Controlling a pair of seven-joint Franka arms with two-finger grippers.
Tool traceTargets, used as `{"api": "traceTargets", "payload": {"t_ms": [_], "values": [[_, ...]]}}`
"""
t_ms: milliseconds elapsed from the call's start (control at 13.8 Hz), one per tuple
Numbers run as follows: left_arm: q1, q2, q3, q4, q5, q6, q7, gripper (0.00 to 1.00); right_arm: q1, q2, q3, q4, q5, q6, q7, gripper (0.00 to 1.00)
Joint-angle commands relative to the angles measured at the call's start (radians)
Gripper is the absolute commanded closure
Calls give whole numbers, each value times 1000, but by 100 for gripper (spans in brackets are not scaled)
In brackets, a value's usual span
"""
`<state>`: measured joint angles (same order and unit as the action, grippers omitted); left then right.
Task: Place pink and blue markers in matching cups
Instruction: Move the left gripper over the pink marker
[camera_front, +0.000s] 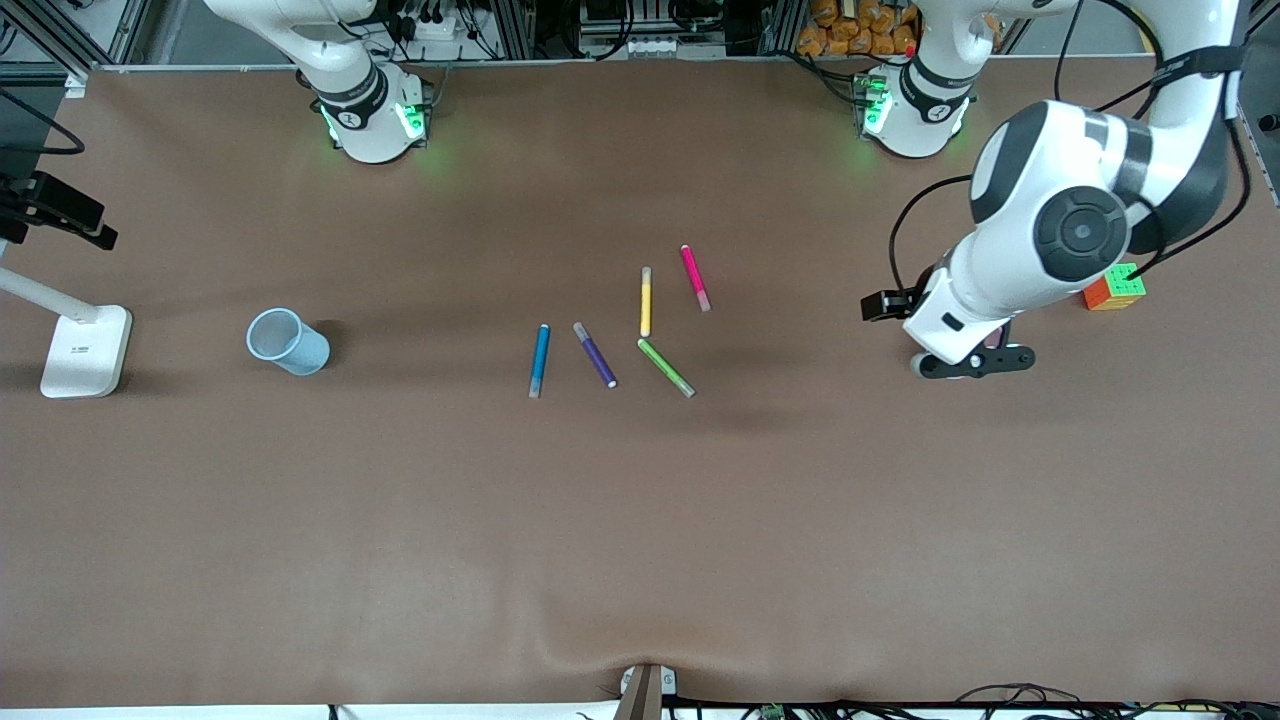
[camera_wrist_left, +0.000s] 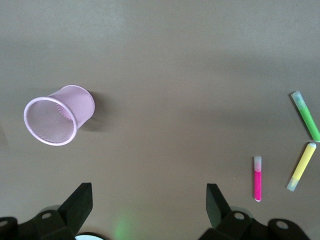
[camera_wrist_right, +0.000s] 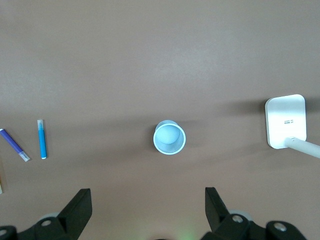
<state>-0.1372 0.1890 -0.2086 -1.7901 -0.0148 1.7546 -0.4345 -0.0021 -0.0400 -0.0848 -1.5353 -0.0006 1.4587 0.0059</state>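
The pink marker (camera_front: 695, 277) and the blue marker (camera_front: 539, 361) lie on the table's middle among other pens. The light blue cup (camera_front: 287, 342) stands toward the right arm's end. The pink cup (camera_wrist_left: 59, 114) shows only in the left wrist view; the left arm hides it in the front view. My left gripper (camera_front: 975, 362) is open and empty (camera_wrist_left: 148, 197), up over the table beside the pink cup, with the pink marker (camera_wrist_left: 258, 178) off to one side. My right gripper (camera_wrist_right: 148, 200) is open and empty, high over the blue cup (camera_wrist_right: 169, 137); the blue marker (camera_wrist_right: 42, 139) lies apart from it.
A purple pen (camera_front: 594, 354), a yellow pen (camera_front: 646, 301) and a green pen (camera_front: 666, 367) lie between the two markers. A white lamp base (camera_front: 85, 350) stands at the right arm's end. A colour cube (camera_front: 1115, 287) sits at the left arm's end.
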Motion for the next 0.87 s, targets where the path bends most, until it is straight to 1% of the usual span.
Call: {"api": "traceTargets", "payload": {"t_ms": [0, 218, 435, 653, 726, 798], "values": [[-18, -13, -6, -52, -11, 48, -56, 0, 7, 11, -1, 24, -16, -14, 0, 0], [-47, 13, -8, -83, -74, 60, -107, 0, 7, 11, -1, 24, -16, -14, 0, 0], [-87, 13, -6, -117, -74, 97, -167, 0, 7, 11, -1, 24, -16, -14, 0, 0], [-130, 9, -8, -204, -74, 199, -236, 0, 7, 12, -1, 24, -16, -14, 0, 0], [-143, 9, -11, -222, -76, 222, -280, 0, 7, 11, -1, 24, -16, -14, 0, 0], [-169, 6, -30, -236, -76, 247, -353, 0, 7, 11, -1, 24, -16, -14, 0, 0]]}}
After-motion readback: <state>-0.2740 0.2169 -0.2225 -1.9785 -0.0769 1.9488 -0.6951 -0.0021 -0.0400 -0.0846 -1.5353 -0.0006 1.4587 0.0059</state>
